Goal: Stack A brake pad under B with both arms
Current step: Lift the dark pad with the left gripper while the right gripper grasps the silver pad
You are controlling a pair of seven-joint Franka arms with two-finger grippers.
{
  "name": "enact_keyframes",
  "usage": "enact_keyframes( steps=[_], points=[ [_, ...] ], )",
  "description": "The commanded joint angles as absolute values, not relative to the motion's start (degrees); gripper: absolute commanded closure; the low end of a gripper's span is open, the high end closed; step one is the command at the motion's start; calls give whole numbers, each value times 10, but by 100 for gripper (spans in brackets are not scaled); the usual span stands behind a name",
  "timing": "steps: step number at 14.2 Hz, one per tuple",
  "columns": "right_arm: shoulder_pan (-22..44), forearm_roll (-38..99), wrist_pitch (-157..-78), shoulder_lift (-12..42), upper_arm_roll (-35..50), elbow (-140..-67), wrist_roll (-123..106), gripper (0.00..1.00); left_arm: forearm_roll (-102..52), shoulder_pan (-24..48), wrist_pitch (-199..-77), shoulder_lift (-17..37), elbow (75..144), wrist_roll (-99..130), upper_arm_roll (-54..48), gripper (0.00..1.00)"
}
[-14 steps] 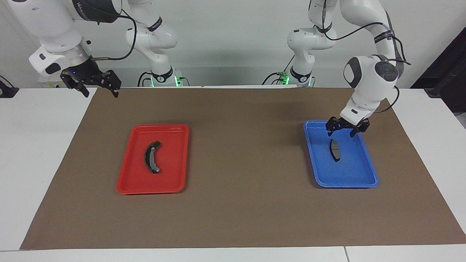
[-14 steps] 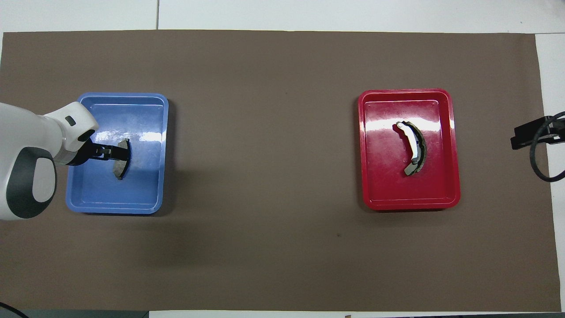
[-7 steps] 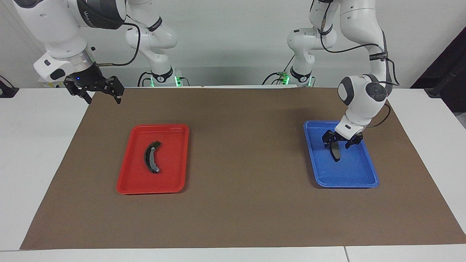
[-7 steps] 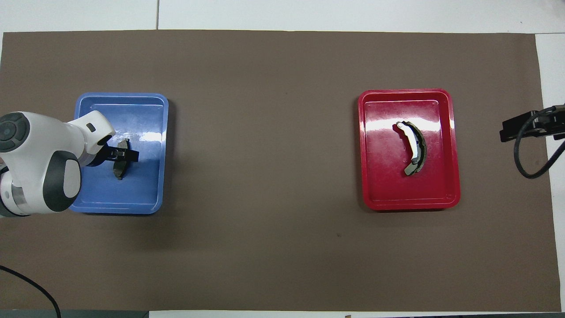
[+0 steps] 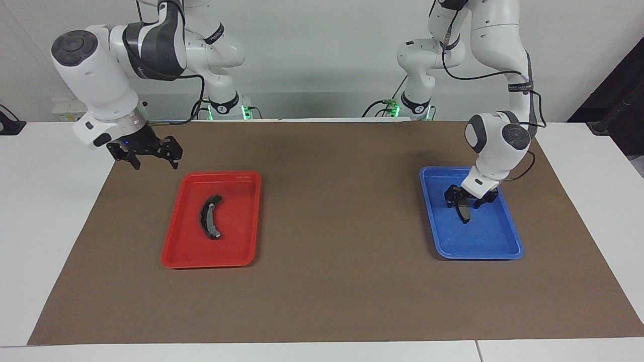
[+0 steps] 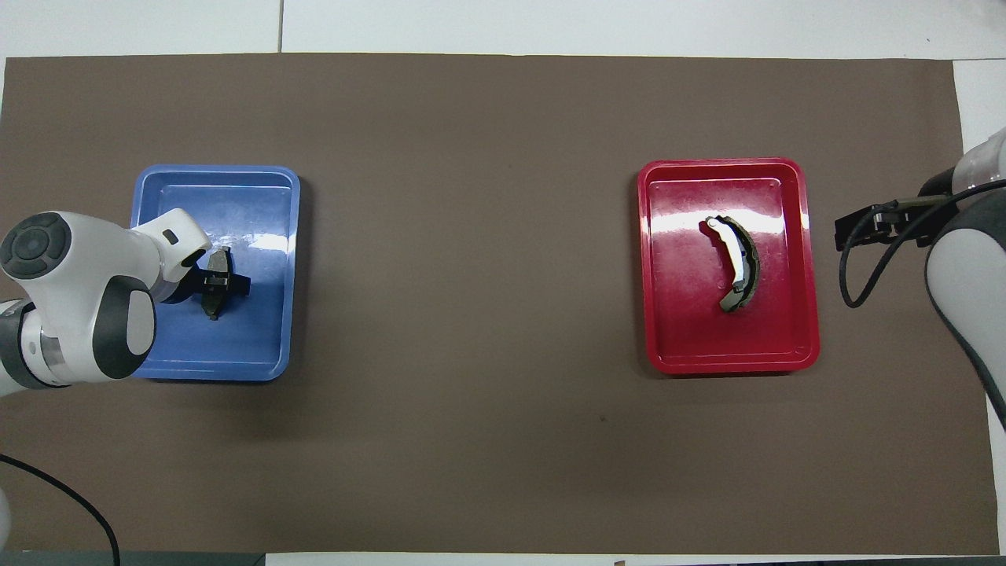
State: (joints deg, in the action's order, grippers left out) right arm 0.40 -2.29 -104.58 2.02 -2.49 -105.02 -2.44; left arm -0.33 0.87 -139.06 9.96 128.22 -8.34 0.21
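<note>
A: Status? Where's everything located?

B: A brake pad (image 5: 463,211) is seen lying in the blue tray (image 5: 507,249), toward the left arm's end of the worktop. Left gripper (image 5: 468,200) is down in that tray w/ its fingers set either side of the pad; whether it's actually pinched yet can't be told. B (image 5: 210,217) is seen flat in the red tray (image 5: 177,256), toward the right arm's end, untouched.

A: Right gripper?

B: Right gripper (image 5: 149,152) is held up over the brown mat (image 5: 332,291), just off the red tray's right-hand side, fingers spread, nothing carried.

A: What could go wrong?

B: Probably a poor grasp. The pad is thin and lies flat, so if the fingers are closed off-centre it could be twisted or slid against the tray floor. If lifted by one end, it could be tilted and dropped. The tray itself could be dragged if a fingertip is caught on it. Later, B's curve may rock on the shorter pad.
</note>
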Motion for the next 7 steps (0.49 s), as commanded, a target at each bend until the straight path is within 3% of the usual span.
enact_keyframes(
  steps=[1, 3, 4, 7],
  points=[
    [1, -12, -1120, 22, -22, -1117, -27, 0, 4, 4, -1396, 99, 1293, -83, 5, 63],
    [1, -12, -1155, 43, -5, -1134, -21, 0, 4, 4, -1390, 98, 1293, -86, 11, 89],
    [2, -12, -1174, 50, 6, -1142, -12, 0, 4, 4, -1390, 98, 1292, -86, 10, 95],
    [4, -13, -1267, 59, 34, -1197, 16, 0, 4, 7, -1390, 98, 1285, -84, 10, 99]
  ],
)
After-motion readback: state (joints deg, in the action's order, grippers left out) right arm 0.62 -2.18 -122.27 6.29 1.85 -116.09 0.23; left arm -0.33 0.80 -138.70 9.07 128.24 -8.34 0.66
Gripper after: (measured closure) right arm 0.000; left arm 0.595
